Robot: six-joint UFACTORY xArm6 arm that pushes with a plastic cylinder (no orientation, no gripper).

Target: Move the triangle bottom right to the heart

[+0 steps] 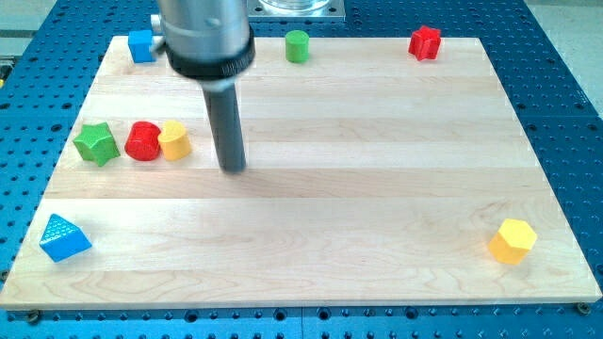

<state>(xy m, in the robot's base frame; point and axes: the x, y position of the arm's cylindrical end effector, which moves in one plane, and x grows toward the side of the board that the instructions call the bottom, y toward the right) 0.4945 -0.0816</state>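
Observation:
A blue triangle block (64, 237) lies at the view's bottom left of the wooden board (311, 217). A yellow heart block (174, 140) sits at the left, touching a red round block (143, 141). My tip (234, 169) is moving over the board to the right of the yellow heart, a short gap away. The tip is well up and to the right of the blue triangle.
A green star block (96, 143) lies left of the red block. A blue cube (141, 44), a green cylinder (298, 45) and a red star-like block (425, 42) line the top edge. A yellow hexagon block (513, 240) sits at the bottom right.

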